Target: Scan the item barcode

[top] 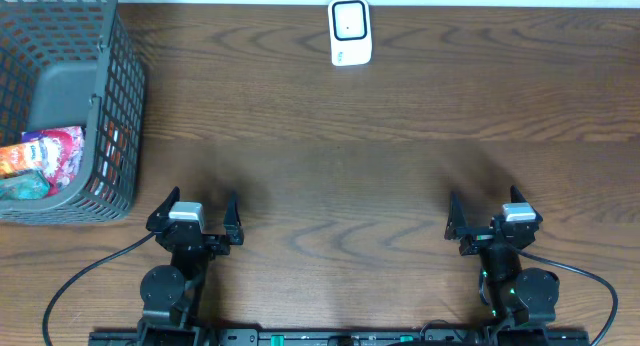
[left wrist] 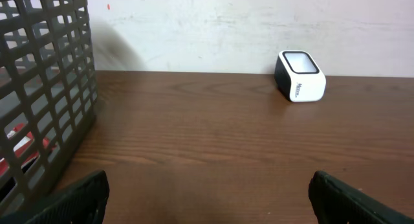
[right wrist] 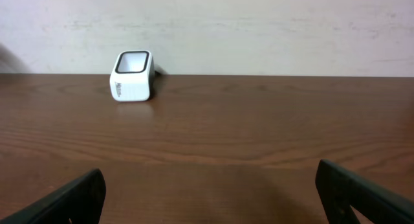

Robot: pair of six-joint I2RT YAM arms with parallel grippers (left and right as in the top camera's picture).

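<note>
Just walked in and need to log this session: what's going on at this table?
Nothing is being handled yet. The left gripper and right gripper both sit open and empty at the near edge. A white barcode scanner stands at the far side. Snack packets lie in the grey basket on the left, still untouched.

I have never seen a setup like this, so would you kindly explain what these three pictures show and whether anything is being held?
Two robot arms sit at a wooden table. The overhead picture looks straight down; the other two come from cameras on each wrist, facing forward. The left gripper and right gripper both stand open and hold nothing. At the far edge stands a small white barcode scanner. On the left, a grey basket holds colourful snack packets, the items to scan.
</note>
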